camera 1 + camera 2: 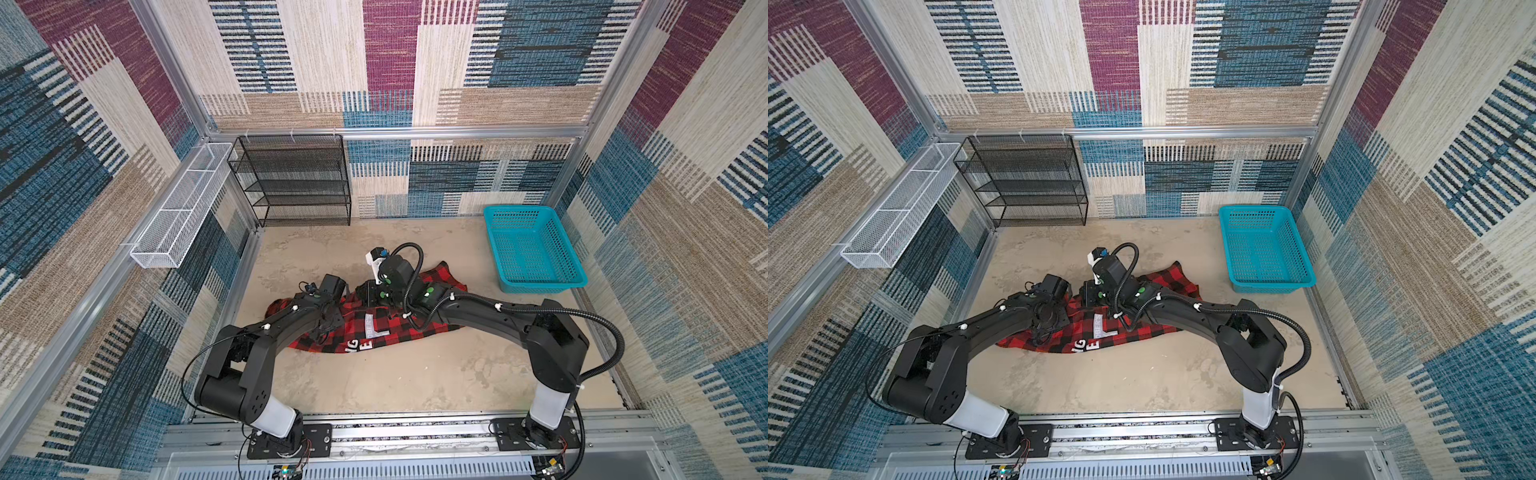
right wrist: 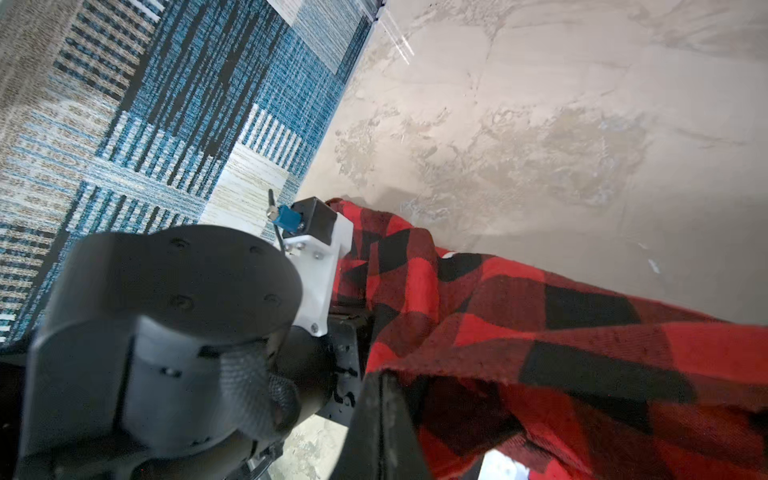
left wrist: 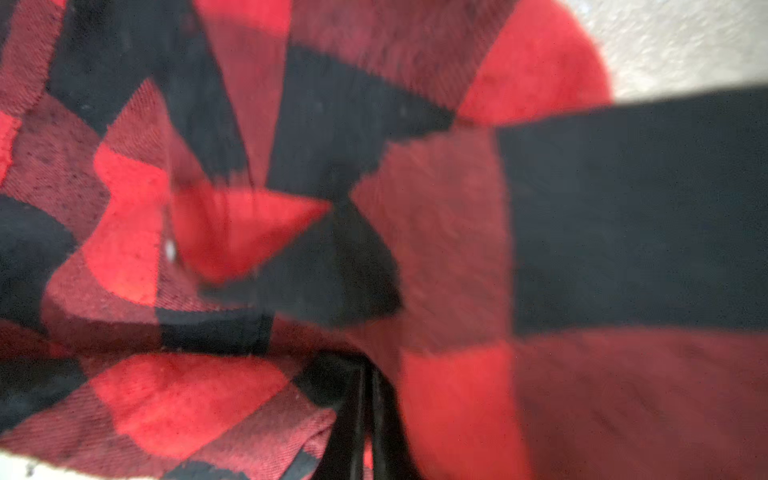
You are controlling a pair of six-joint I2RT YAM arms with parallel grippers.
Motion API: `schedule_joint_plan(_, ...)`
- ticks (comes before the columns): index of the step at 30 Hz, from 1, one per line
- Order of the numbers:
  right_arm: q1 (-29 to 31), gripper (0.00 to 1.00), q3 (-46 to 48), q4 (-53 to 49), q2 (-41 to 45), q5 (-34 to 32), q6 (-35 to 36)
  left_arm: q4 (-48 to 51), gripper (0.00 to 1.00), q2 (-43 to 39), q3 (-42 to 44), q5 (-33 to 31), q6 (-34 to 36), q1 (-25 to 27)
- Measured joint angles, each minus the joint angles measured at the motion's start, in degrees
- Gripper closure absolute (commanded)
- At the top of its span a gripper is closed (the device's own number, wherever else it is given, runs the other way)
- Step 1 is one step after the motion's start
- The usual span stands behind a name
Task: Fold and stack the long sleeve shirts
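Patchwork-carpet walls, beige mottled worktop (image 1: 415,382). Both arms bent low, elbows out, wrists meeting mid-worktop. Left hand (image 3: 368,376) clenched tight on bunched shirt (image 1: 386,332) fabric. Right hand (image 2: 384,386) pinching shirt edge, cloth draping off it. Shirt crumpled at centre under both wrists, white lettering up. Open worktop in front and behind. Blue basket (image 1: 532,249) back right, black rack (image 1: 291,183) back left, both clear of shirt.

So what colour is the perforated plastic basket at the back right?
Teal: the perforated plastic basket shows best in a top view.
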State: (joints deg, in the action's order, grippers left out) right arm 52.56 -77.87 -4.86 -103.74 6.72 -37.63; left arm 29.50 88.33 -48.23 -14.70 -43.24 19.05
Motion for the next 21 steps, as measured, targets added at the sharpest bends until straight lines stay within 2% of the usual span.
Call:
schedule_joint_plan(9,2.5,0.97,14.9,-3.8,5.4,0.3,-7.1,1.5,0.91,-1.4,-0.8,0.0,0.1,0.0)
schedule_joint_plan(12,2.7,0.88,17.9,-7.6,5.7,0.3,-9.7,2.4,0.90,-2.3,-1.7,0.1,0.3,0.1)
schedule_joint_plan(18,2.8,0.60,18.3,-16.2,6.2,-1.1,-12.5,5.3,0.89,-6.7,-3.5,0.2,0.9,0.1)
schedule_joint_plan(21,2.8,0.56,18.3,-19.2,9.9,-2.8,-13.3,6.8,0.89,-9.0,-4.3,0.7,1.1,0.1)
